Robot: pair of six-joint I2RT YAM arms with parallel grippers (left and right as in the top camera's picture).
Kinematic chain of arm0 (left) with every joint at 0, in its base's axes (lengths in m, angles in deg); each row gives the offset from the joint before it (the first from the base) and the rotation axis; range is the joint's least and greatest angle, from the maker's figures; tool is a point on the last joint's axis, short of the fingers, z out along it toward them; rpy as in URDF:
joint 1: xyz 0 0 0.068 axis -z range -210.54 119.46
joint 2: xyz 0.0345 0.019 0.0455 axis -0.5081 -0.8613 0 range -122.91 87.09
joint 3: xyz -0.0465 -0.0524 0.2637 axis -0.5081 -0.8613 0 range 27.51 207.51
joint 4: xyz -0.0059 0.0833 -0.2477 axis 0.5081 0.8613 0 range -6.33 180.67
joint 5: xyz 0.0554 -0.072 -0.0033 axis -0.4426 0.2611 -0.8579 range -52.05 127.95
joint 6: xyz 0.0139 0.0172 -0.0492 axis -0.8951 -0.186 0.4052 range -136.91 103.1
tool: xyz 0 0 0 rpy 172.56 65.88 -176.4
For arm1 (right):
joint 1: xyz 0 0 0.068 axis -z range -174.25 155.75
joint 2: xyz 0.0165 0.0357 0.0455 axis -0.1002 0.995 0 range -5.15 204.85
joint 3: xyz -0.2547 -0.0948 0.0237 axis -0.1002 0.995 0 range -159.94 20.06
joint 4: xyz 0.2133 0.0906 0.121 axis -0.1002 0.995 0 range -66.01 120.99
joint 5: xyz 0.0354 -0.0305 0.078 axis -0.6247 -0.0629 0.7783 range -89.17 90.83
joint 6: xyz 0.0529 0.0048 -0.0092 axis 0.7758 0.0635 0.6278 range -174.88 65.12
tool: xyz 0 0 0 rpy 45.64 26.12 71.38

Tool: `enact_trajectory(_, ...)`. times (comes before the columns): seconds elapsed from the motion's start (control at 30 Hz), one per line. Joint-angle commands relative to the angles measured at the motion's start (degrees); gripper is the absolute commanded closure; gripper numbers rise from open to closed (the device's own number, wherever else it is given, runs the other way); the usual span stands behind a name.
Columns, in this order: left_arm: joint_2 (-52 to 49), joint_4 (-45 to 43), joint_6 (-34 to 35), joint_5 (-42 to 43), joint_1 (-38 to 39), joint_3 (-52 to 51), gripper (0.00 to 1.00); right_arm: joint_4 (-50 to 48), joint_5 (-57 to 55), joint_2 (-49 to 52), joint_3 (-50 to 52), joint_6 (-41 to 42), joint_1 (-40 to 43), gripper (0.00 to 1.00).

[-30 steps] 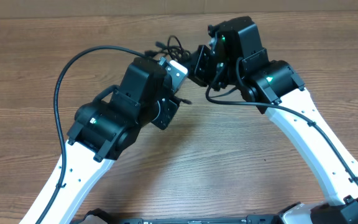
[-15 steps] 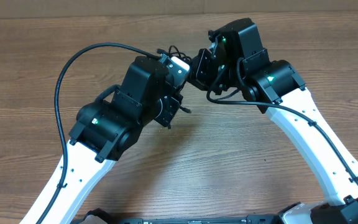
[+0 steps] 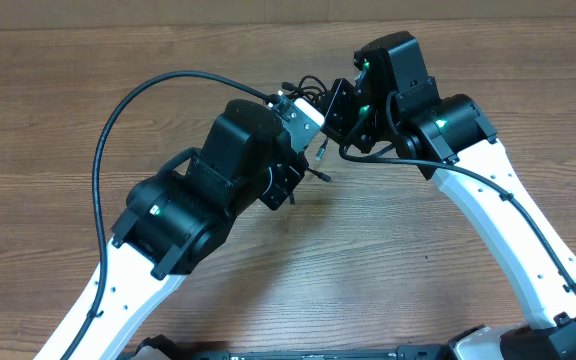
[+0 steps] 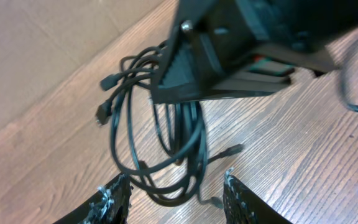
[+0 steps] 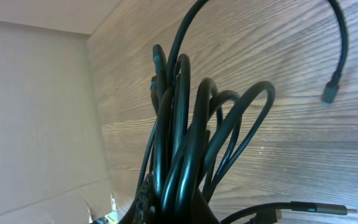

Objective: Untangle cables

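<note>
The cables are a bundle of thin black loops, pinched in my right gripper and hanging from it above the wooden table. In the overhead view the bundle shows just left of my right gripper, with several plug ends dangling below. My left gripper is open and empty, just short of the lowest loops. In the overhead view it sits right below the bundle. Several loose plug ends hang free.
The wooden table fills the view. A cardboard wall runs along its far edge. The left arm's thick black cable arcs over the table's left half. The two arms crowd together at the top middle.
Both grippers have shifted to the right. The right gripper carries the bundle with it, and the left gripper has followed close beneath.
</note>
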Motion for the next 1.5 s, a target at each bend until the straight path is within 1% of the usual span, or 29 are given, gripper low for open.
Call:
enact_trajectory(0.0, 0.68, 0.0, -1.9, -0.02, 0.35, 0.24, 0.52, -1.49, 3.06, -1.7, -1.77, 0.0, 0.04, 0.96)
enact_trajectory(0.23, 0.04, 1.42, -1.9, 0.5, 0.35, 0.22, 0.52, -3.63, 11.37, -1.7, -1.77, 1.49, 0.07, 0.96)
enact_trajectory(0.43, 0.02, 1.84, -1.9, -0.81, 0.31, 0.22, 0.53, -3.93, 17.81, -1.7, -1.77, 1.51, 0.04, 0.96)
enact_trajectory(0.5, 0.0, 1.86, -1.9, -1.2, 0.31, 0.22, 0.55, -4.17, 20.26, -1.7, -1.77, 1.51, 0.07, 0.96)
enact_trajectory(0.53, 0.0, 1.92, -1.9, -1.2, 0.31, 0.22, 0.58, -4.33, 21.7, -1.7, -1.77, 1.51, 0.07, 0.96)
enact_trajectory(0.63, 0.0, 2.34, -1.9, -1.2, 0.31, 0.2, 0.78, -4.55, 22.99, -1.7, -1.77, 1.49, 0.15, 0.96)
enact_trajectory(0.67, 0.0, 2.51, -1.9, -1.2, 0.31, 0.17, 0.85, -4.52, 22.99, -1.73, -1.77, 1.49, 0.33, 0.96)
enact_trajectory(0.7, -0.04, 2.71, -1.9, -1.22, 0.28, 0.17, 0.88, -4.52, 23.02, -1.75, -1.77, 1.49, 0.5, 0.96)
enact_trajectory(0.73, -0.04, 2.84, -1.86, -1.49, 0.28, 0.17, 0.95, -4.55, 23.02, -1.75, -1.77, 1.49, 0.76, 0.96)
enact_trajectory(0.87, -0.04, 3.17, -0.85, -1.95, 0.24, 0.17, 0.95, -6.01, 23.1, -1.88, -1.77, 1.79, 2.56, 0.96)
enact_trajectory(0.97, -0.04, 3.15, 0.26, -3.15, 0.24, 0.17, 0.93, -7.78, 23.06, -1.88, -1.77, 3.5, 4.7, 0.96)
enact_trajectory(1.13, -0.04, 3.15, 0.79, -3.02, 0.26, 0.15, 0.92, -10.67, 22.99, -1.97, -1.77, 5.66, 9.14, 0.96)
enact_trajectory(1.37, -0.07, 3.26, 2.16, -2.91, 0.26, 0.13, 0.91, -18.1, 22.77, -1.97, -1.77, 12.2, 15.98, 0.96)
enact_trajectory(1.47, -0.11, 3.34, 2.64, -2.91, 0.26, 0.13, 0.91, -20.61, 21.11, -1.97, -1.77, 13.73, 18.49, 0.96)
